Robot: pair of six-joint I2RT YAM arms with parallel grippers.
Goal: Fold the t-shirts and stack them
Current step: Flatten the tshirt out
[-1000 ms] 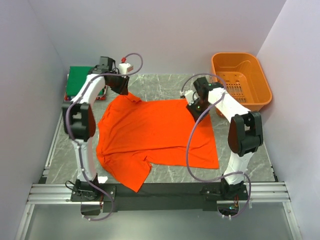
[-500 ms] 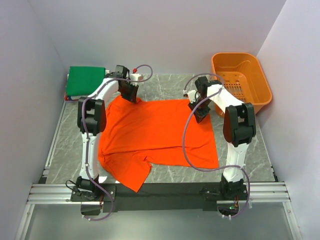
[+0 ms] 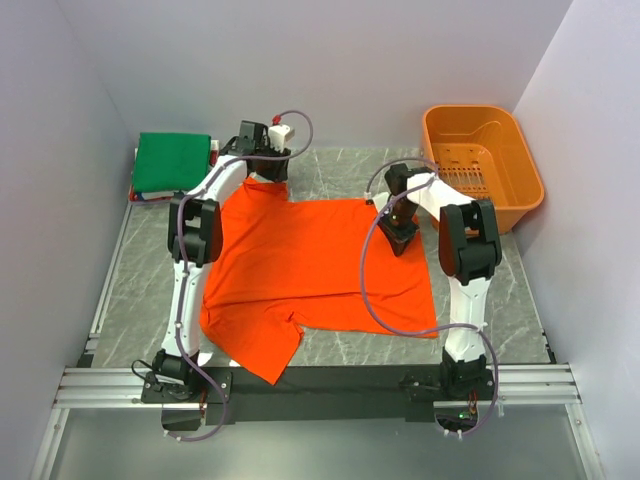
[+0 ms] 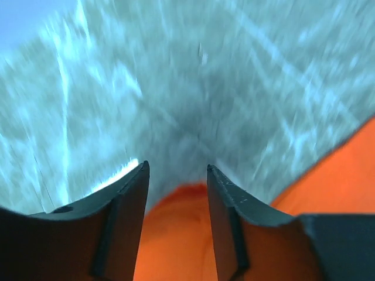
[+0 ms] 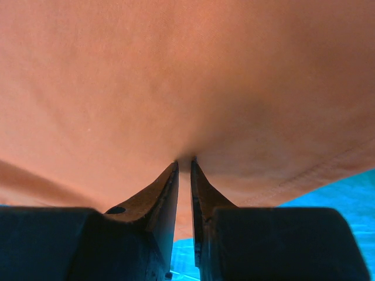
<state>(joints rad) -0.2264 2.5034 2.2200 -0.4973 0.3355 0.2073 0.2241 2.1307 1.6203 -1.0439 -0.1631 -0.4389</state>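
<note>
Centrally on the table [image 3: 150, 290], the shirt [image 3: 310, 265] lies with the right gripper nearly shut over its upper right part; the left gripper [image 4: 176, 171] is being held spread over its upper left corner, seemingly for a pre-fold grip.

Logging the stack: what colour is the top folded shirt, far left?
The folded shirt is green; the top view shows it best.

The left gripper [image 4: 177, 171] has two dark fingers [image 4: 126, 228] poking up from the bottom, with a gap between them. A bright orange-red soft cloth shirt [image 4: 176, 234] lies below them and fills the low part of the gap. More of it shows at the right edge. Past the tips is a blurry grey stone-look table top [image 4: 205, 88]
</note>
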